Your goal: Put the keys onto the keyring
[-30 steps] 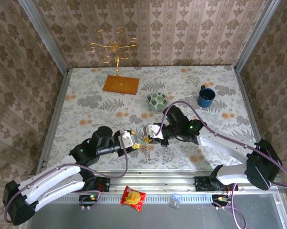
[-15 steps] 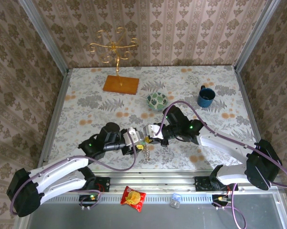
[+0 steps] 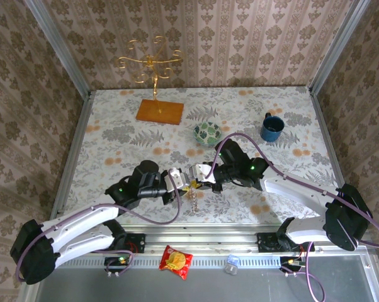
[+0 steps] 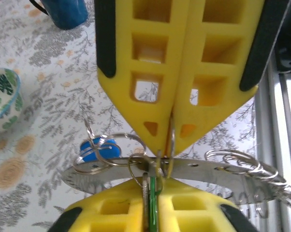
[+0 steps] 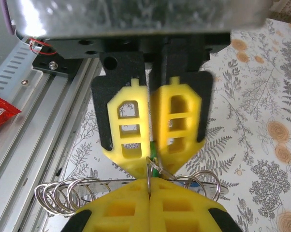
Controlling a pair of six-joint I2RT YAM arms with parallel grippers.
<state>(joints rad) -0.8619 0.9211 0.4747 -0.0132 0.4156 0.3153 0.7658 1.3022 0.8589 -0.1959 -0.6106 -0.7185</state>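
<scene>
The keyring [image 4: 223, 174], a flat grey ring with small holes, hangs edge-on between my two grippers over the near table. My left gripper [image 4: 152, 186] is closing on the green key [image 4: 152, 205], its tips just under the keyring. My right gripper [image 5: 149, 186] faces it tip to tip and is shut on a small split ring [image 5: 149, 172] at the keyring's edge. The green key [image 5: 154, 155] shows between the left fingers opposite. The blue key [image 4: 97, 147] hangs from split rings on the keyring. From above, left gripper [image 3: 179, 179] and right gripper [image 3: 199, 175] meet.
A green-patterned bowl [image 3: 208, 133] and a blue mug [image 3: 272, 128] stand beyond the grippers. A wooden board [image 3: 160, 111] with a gold stand [image 3: 150, 63] is at the back. A red snack packet [image 3: 176, 261] lies on the near rail [image 5: 39, 96]. Spare split rings [image 5: 58, 195] bunch on the keyring.
My left gripper has moved right, up to the right gripper, and its jaws are closing on the green key. The right gripper has stayed in place, still shut.
</scene>
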